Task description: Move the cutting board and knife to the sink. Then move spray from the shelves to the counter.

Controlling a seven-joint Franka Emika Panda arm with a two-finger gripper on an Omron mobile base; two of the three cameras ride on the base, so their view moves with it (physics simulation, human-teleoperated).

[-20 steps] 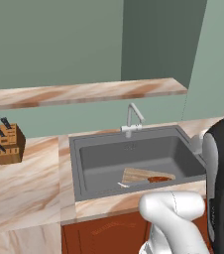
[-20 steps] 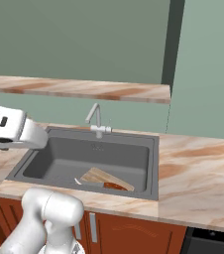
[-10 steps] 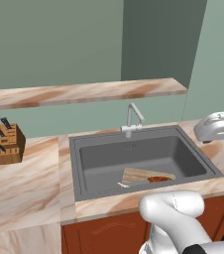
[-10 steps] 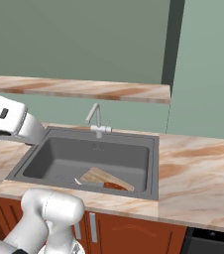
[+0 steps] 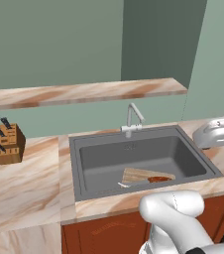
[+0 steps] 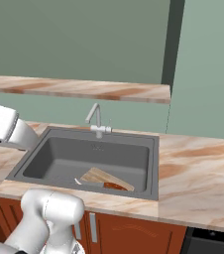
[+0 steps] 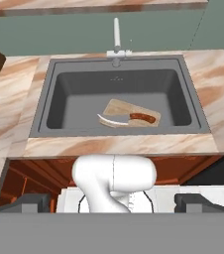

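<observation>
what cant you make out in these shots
- Knife block: in the hand view, cut off by the left edge.
- Cutting board: in the right base view, its near end is hidden behind the sink front wall.
- Knife: its blade tip is too small to trace in the left base view.
- Shelf: its left end runs off both base views.
- Gripper: in the hand view, just the two dark tips, spread wide, holding nothing.

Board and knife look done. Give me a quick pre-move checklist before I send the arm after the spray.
1. Cutting board inside the sink: ok.
2. Knife in the sink, lying on the board: ok.
3. Gripper open and holding nothing: ok.
4. Gripper pulled back clear of the basin: ok.
5. Spray located on the shelves: cannot tell.
6. Free counter space right of the sink for the spray: ok.
</observation>
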